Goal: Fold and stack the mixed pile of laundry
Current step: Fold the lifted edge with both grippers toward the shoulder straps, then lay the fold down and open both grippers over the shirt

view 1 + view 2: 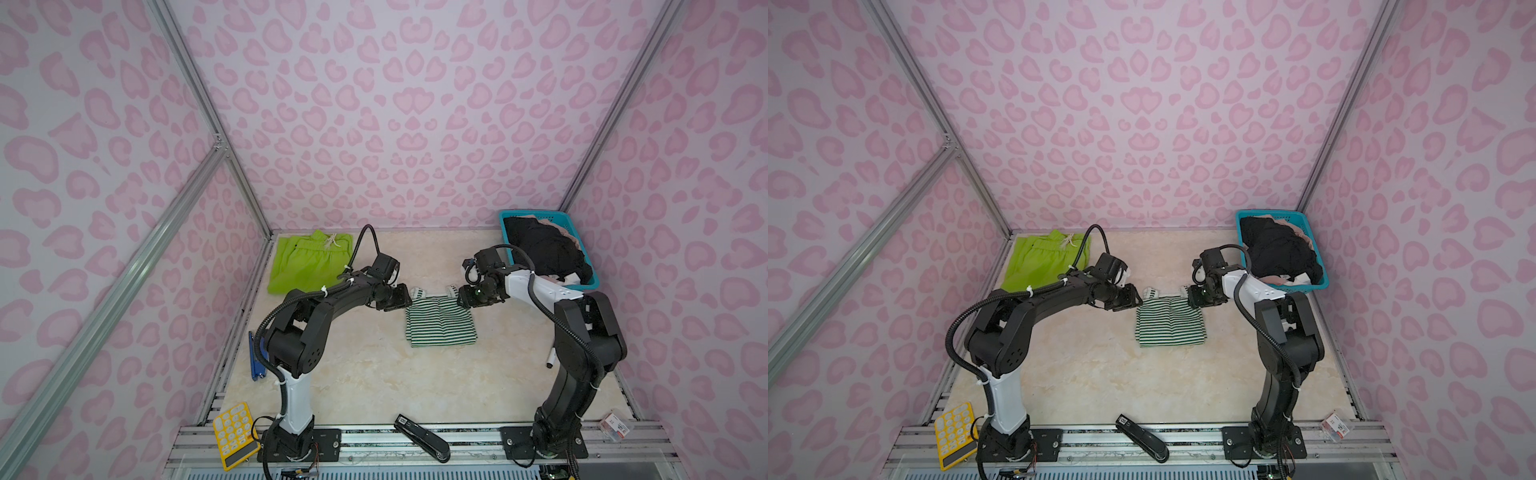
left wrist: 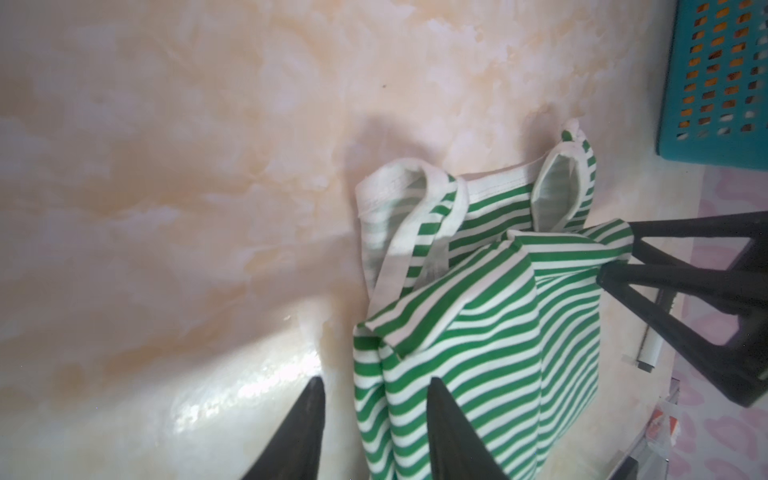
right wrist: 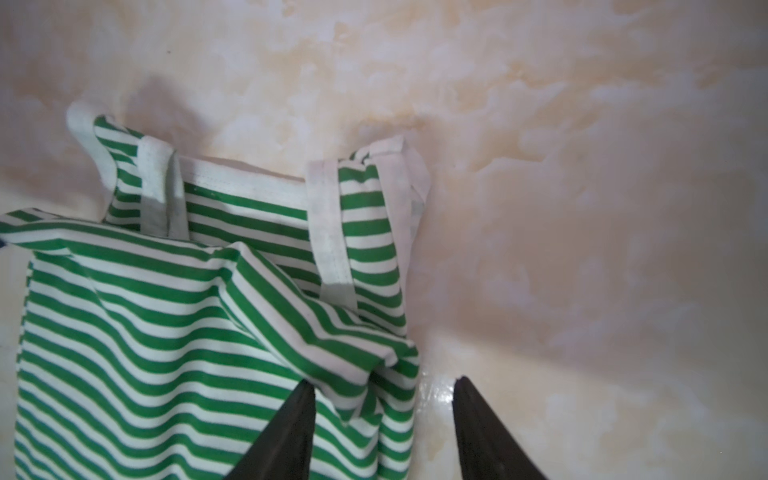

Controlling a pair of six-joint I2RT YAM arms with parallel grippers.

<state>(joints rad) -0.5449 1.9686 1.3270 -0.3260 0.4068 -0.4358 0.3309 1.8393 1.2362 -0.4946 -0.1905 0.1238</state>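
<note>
Striped top centred on table, folded, straps pointing away. At its far corners, left gripper and right gripper, jaws of both spread, pinching nothing, cloth brushing fingertips. Risk on withdrawal: loose flap snagged and dragged open. Beyond, lime-green shorts flat; black and beige clothes heaped in basket, unfolded.

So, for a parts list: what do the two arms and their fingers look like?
The left arm and right arm are black, each with one white link. Black ribbed cable hose runs along them, fastened with white zip ties. The fingers are black and taper to points.
</note>
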